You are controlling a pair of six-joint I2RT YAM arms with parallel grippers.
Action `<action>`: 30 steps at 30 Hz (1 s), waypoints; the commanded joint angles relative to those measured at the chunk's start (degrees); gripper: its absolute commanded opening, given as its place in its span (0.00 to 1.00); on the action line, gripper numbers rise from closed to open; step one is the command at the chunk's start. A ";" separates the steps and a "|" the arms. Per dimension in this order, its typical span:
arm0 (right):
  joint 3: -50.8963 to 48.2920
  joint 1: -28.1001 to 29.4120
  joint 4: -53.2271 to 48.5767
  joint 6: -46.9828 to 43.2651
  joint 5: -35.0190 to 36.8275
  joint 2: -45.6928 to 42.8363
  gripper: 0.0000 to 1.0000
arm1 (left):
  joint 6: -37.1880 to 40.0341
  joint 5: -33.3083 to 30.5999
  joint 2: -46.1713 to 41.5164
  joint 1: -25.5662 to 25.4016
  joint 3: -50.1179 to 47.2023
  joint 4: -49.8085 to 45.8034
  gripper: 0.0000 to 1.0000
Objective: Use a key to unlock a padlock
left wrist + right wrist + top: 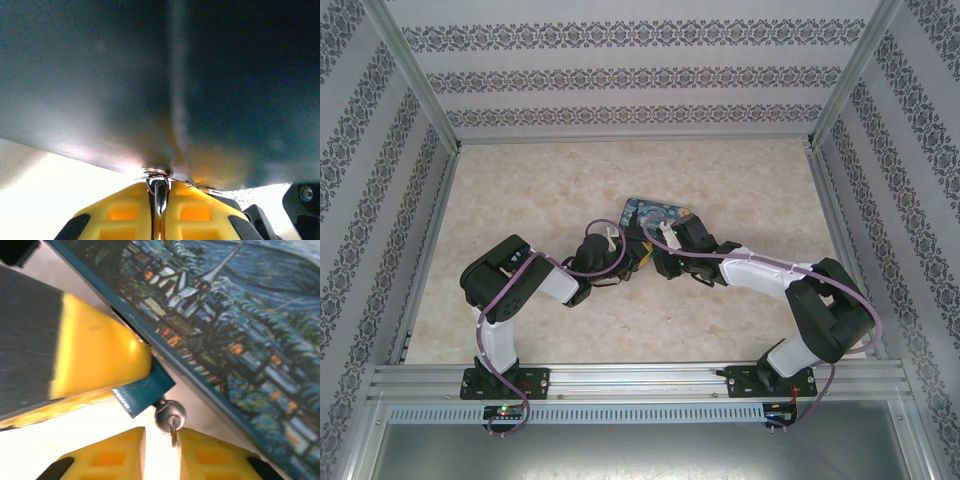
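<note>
At lower centre of the right wrist view, the padlock [144,391] shows as a small blue block. It lies tilted, just below the near edge of the painted tin [240,330] and close against it. A round silvery part [170,414] sits at the block's lower right end. That part is the key's head, and a thin, dark ring hangs down from it; whether the key is fully seated cannot be told. The padlock is held by the left pincer [160,194], one yellow finger [95,355] of which covers the block's upper left end. In the left wrist view that pincer is closed tight at bottom centre. A thin silvery metal piece [159,201] is clamped between its yellow pads, directly under a large, dark, blurred surface [100,75]. The right pincer [162,452] stands at the bottom edge of its own view with a narrow gap between its yellow tips. The ring's lower end hangs in that gap, nearer the right-hand tip, and no clamping contact is visible. In the top view both arms meet at frame centre against the tin's lower edge, over the pale marbled table [740,320]. The tin lies flat with its painted face up.
</note>
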 commanded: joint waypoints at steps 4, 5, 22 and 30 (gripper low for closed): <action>-3.03 -0.98 5.81 2.06 -3.54 -6.35 0.31 | 0.91 3.01 -1.70 -0.63 0.42 0.77 0.00; -3.63 -1.23 5.83 2.16 -3.20 -7.20 0.31 | 1.00 3.05 -1.70 -0.62 0.56 0.66 0.00; -1.70 7.54 -0.96 -7.46 15.45 -5.10 0.31 | 1.24 3.47 -2.23 -0.62 1.54 -0.62 0.00; -0.90 12.59 0.33 -12.26 30.51 -1.96 0.31 | 1.28 3.53 -2.32 -0.62 1.50 -0.76 0.00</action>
